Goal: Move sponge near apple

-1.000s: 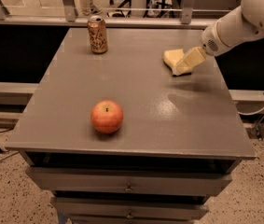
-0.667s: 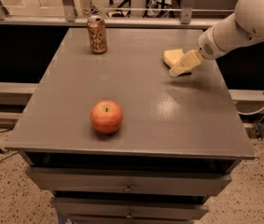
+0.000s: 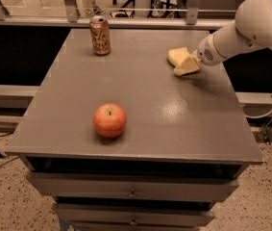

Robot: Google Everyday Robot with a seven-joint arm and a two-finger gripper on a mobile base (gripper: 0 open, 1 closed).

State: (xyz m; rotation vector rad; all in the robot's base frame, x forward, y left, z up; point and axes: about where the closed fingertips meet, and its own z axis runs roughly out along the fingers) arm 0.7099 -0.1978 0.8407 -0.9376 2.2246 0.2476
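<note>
The pale yellow sponge point(image 3: 177, 55) lies on the grey table point(image 3: 140, 129) at the back right. My gripper point(image 3: 185, 66) reaches in from the right on the white arm point(image 3: 251, 28) and sits right at the sponge's near right side, touching or overlapping it. The red-orange apple point(image 3: 110, 120) sits near the table's front left, far from the sponge.
An orange-brown drink can point(image 3: 100, 35) stands upright at the back left of the table. A railing and a person's legs are behind the table. Drawers sit below the front edge. A cable hangs at the right.
The arm has swung a little to the left and lower, bringing the wrist closer over the sponge. Sponge, apple and can have stayed in place.
</note>
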